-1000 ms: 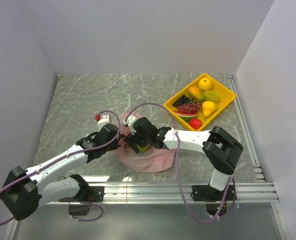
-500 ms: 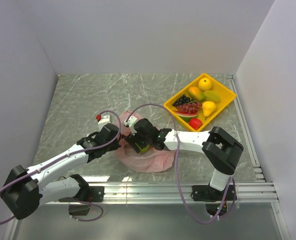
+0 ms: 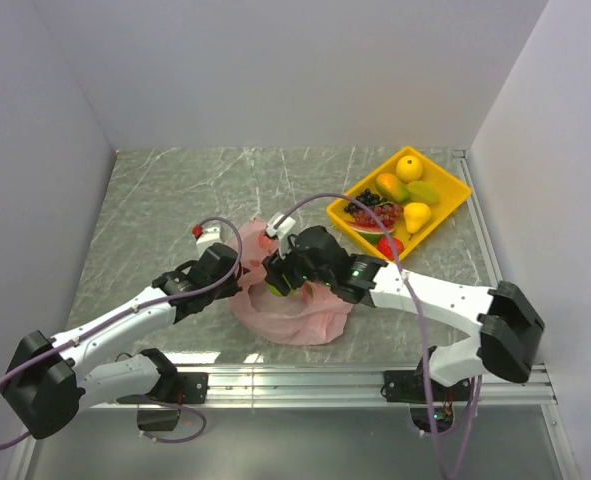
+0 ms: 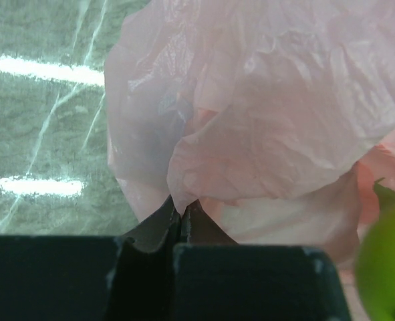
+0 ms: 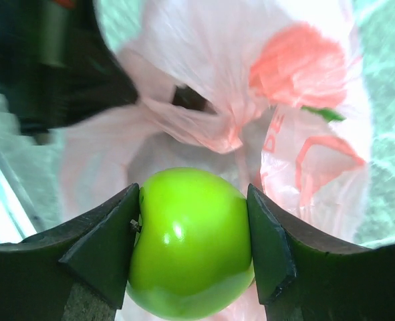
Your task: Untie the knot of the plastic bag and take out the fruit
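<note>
The pink plastic bag (image 3: 297, 312) lies crumpled on the table in front of both arms. My right gripper (image 5: 194, 244) is shut on a green apple (image 5: 190, 244), holding it by its sides just above the bag's open mouth (image 5: 210, 73). From above, the apple (image 3: 275, 288) shows near the middle of the bag. My left gripper (image 4: 182, 210) is shut on a fold of the bag (image 4: 264, 114) at its left rim. The knot is out of view. More fruit lies in the yellow tray (image 3: 457, 190): a citrus (image 3: 409, 167), a pear (image 3: 416, 215) and a mango (image 3: 393, 186).
The tray at the back right also holds dark and red grape bunches (image 3: 373, 208), a watermelon slice and a small red fruit (image 3: 390, 246). White walls close in the marble table on three sides. A metal rail runs along the near edge.
My right gripper's jaws have narrowed onto the green apple and drawn it up out of the bag, while the right arm's elbow swung out to the right. The left gripper kept its hold.
</note>
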